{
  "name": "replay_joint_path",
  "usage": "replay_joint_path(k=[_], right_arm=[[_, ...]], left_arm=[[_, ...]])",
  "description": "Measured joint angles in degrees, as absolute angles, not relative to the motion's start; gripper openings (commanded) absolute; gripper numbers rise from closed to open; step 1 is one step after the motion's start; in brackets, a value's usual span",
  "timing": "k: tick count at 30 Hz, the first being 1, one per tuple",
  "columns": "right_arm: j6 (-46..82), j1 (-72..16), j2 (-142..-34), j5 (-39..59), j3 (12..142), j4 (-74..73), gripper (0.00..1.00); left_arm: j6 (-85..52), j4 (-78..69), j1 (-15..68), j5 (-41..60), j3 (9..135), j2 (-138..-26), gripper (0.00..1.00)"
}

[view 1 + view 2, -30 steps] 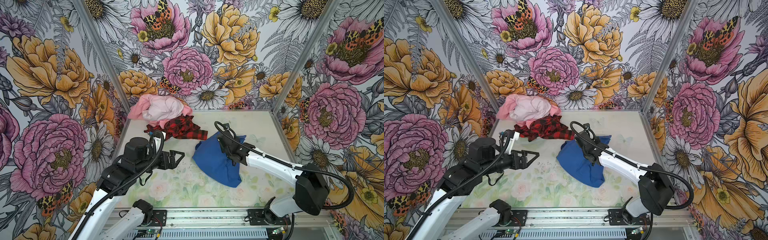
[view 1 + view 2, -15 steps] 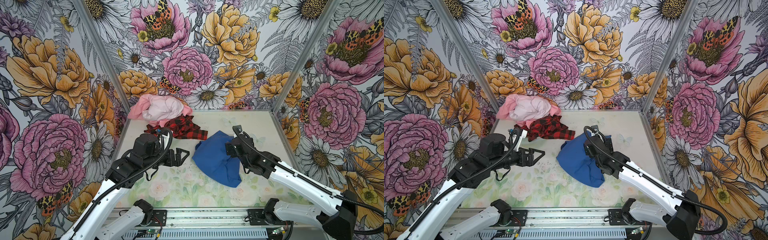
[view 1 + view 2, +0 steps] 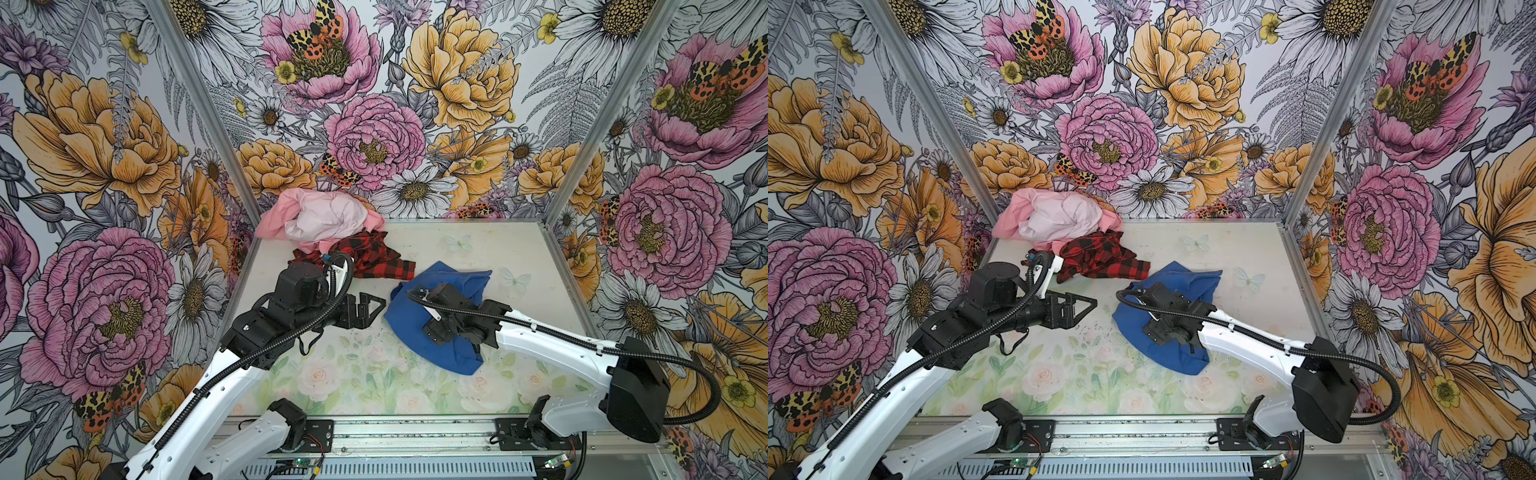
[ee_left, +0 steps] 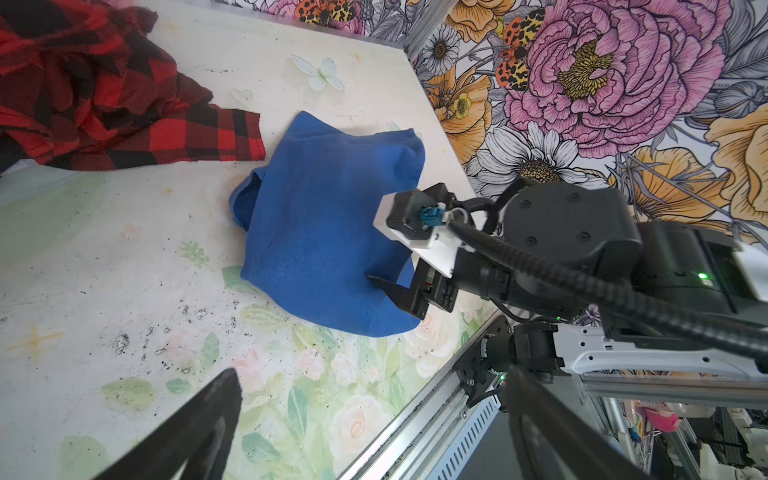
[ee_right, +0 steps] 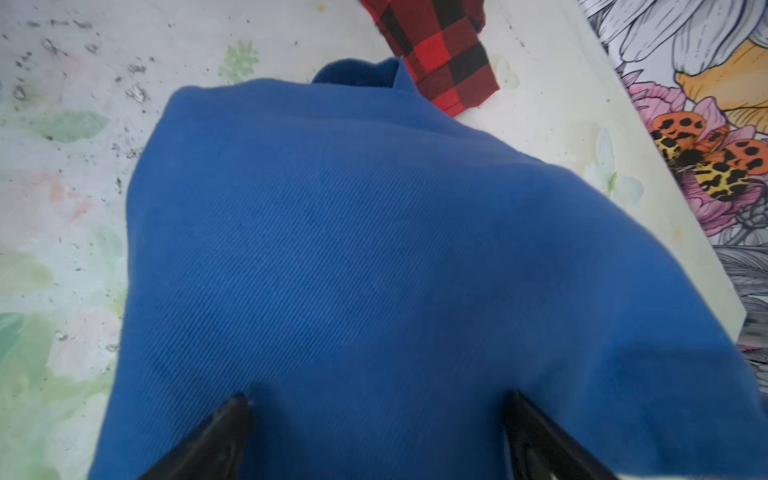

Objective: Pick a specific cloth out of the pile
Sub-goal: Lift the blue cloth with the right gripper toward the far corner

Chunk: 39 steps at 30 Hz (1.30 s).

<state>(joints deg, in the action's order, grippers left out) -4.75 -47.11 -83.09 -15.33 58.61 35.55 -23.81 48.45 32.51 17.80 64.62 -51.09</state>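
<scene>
right gripper let go since a second ago: jaws now spread above the cloth, lying just beside the pile. left gripper still wide open.

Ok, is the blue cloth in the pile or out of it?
Out. The cloth lies bunched on the table beside the pile, not in it; the right gripper over it is open, holding nothing.

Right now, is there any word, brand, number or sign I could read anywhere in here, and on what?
No readable text anywhere.
Blue cloth and pile: no labels showing.
Walls: printed flowers and moths only.
Circuit board by the front rail: any markings are too small to read.
</scene>
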Motion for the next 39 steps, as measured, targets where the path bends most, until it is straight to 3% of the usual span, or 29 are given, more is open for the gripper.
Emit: replay_joint_path(k=[8,13,16,18,20,23,28,39], right_arm=[[-8.34,-37.74,-97.43,-2.96,66.78,36.32,0.99],[-8.67,-37.12,-104.88,-0.62,71.90,38.30,0.85],[-7.99,-36.73,-105.82,-0.27,73.12,38.89,0.68],[-7.31,-36.14,-106.19,0.40,73.47,38.92,0.39],[-6.50,-35.14,-106.59,2.68,73.73,38.59,0.17],[-4.38,-33.47,-106.52,6.74,73.12,38.13,0.00],[1.45,-28.69,-101.95,13.32,70.00,37.39,0.00],[17.06,-7.22,-78.46,21.12,74.50,40.71,0.00]], left_arm=[[-23.64,48.07,32.51,18.50,64.71,-49.47,0.99],[-23.62,47.86,32.51,18.50,64.82,-47.48,0.99],[-23.62,47.70,32.51,18.50,64.88,-46.57,0.99],[-23.59,47.70,32.51,18.50,65.04,-46.13,0.99],[-23.55,47.68,32.51,18.48,65.06,-45.76,0.99],[-23.44,47.68,32.51,18.46,65.06,-45.12,0.99],[-23.40,47.68,32.51,18.46,65.06,-44.34,0.99],[-20.36,47.31,32.51,18.37,65.34,-47.68,0.99]])
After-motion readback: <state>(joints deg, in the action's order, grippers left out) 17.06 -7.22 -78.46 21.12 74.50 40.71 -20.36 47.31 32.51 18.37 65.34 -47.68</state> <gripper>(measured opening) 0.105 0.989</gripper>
